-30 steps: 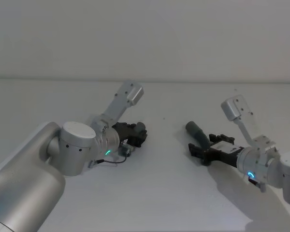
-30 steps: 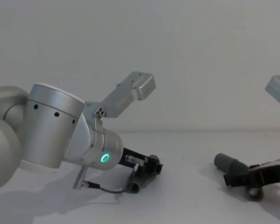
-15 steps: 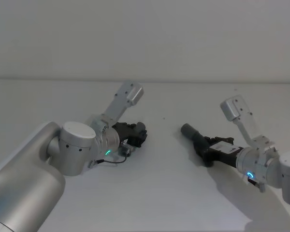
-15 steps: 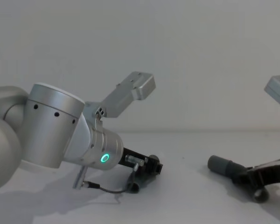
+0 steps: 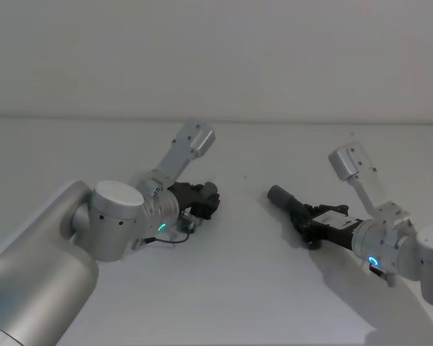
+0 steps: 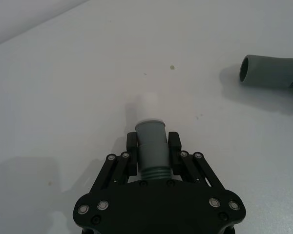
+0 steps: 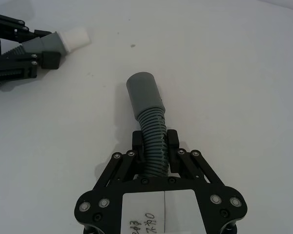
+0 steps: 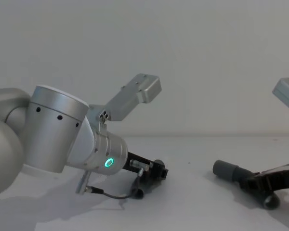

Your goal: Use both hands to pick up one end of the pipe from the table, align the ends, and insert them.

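Swinging a touch to the left over the last second, the right end effector (image 7: 155, 141) has closed up and now has its fingers clamped on the ribbed stretch of the right pipe piece (image 7: 149, 114), with the smooth grey collar (image 7: 143, 91) poking out ahead, low over the white table (image 5: 245, 288). Across the gap, well apart, the left end effector (image 6: 152, 146) has barely budged: it's pinched shut on the left pipe piece (image 6: 152, 146), whose white tip (image 6: 147, 104) points towards its partner. These look like light plastic parts. That ribbed section should flex, so a hold close behind the collar, as the right side has, ought to keep the end from drooping. The smooth sleeve on the left looks stiffer but slicker, and I'd expect it to twist in the pads if the push comes in off-axis.
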